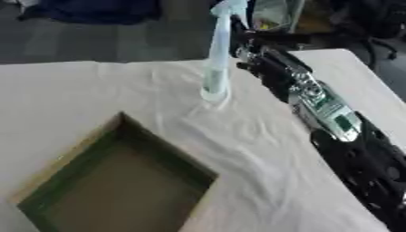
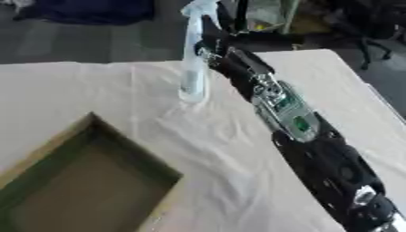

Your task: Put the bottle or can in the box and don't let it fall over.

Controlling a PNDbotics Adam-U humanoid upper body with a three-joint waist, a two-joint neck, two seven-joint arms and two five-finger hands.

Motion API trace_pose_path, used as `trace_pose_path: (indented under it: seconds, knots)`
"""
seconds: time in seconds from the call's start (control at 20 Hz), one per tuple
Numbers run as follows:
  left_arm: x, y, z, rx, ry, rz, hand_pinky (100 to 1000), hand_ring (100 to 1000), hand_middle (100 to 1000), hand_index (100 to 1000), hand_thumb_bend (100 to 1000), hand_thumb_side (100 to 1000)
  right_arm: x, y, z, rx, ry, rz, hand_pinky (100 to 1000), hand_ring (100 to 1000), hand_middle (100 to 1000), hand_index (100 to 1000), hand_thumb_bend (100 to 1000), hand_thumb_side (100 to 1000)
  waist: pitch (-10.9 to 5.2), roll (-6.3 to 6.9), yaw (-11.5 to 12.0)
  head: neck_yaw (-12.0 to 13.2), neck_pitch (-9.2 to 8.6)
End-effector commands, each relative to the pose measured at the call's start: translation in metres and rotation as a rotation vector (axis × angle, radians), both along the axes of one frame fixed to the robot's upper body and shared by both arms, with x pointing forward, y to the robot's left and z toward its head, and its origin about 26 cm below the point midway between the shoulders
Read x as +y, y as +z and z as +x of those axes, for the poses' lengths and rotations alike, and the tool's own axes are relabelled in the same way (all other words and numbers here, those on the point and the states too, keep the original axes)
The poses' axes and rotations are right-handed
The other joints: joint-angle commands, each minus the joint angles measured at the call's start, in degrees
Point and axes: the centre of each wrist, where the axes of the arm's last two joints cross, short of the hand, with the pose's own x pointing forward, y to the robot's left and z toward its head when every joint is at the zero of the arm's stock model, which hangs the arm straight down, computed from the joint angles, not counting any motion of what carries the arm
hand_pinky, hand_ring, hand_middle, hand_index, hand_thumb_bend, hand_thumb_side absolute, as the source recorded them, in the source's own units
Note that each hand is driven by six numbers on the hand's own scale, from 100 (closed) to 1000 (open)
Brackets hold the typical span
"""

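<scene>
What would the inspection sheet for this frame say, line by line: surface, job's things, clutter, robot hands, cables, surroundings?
Surface: table under a wrinkled white cloth.
Job's things: tall clear bottle stands on the cloth, leaning slightly, far from the open cardboard box; the box is empty and lies at the near left.
Clutter: nothing seen on the cloth.
Robot hands: right robot hand is at the bottle's right side; whether its fingers close on it cannot be told. Left robot hand not in view.
Cables: nothing seen.
Surroundings: dark floor beyond the table, blue fabric at the far left, dark blurred shapes at the far right.
</scene>
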Motion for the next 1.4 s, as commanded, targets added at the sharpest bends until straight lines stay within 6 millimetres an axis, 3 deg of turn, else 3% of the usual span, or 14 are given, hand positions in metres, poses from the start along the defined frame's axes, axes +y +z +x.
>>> trace_pose_path:
  seconds: [0.05, 0.7, 0.8, 0.85, 1.4]
  knots:
    - [-0.001, 0.007, -0.001, -0.024, -0.009, 0.019, 964, 1000, 957, 722, 118, 751, -0.004, 0.015, 0.002, -0.044, -0.013, -0.026, 1000, 1000, 1000, 1000, 100, 530, -0.71, 0.24, 0.2, -0.5, -0.68]
    - [-0.002, 0.007, 0.000, -0.024, -0.016, 0.021, 965, 1000, 959, 722, 116, 753, -0.003, 0.027, 0.004, -0.047, -0.037, -0.008, 1000, 1000, 1000, 1000, 100, 470, -0.02, 0.35, 0.9, -1.3, -1.39]
    - [-0.002, 0.007, 0.001, -0.026, -0.018, 0.022, 965, 1000, 959, 722, 115, 753, -0.003, 0.030, 0.004, -0.056, -0.051, -0.004, 1000, 1000, 1000, 1000, 100, 506, 0.13, 0.42, 1.1, -1.4, -1.66]
    - [-0.002, 0.007, 0.001, -0.028, -0.019, 0.022, 965, 1000, 960, 722, 115, 752, -0.004, 0.031, 0.004, -0.062, -0.057, -0.002, 1000, 1000, 1000, 1000, 100, 470, 0.22, 0.46, 1.3, -1.4, -1.81]
    - [-0.002, 0.007, 0.001, -0.033, -0.023, 0.027, 966, 1000, 962, 722, 112, 754, -0.006, 0.041, 0.003, -0.109, -0.123, 0.022, 1000, 1000, 1000, 1000, 100, 470, 1.05, 0.75, 1.6, -1.6, -3.13]
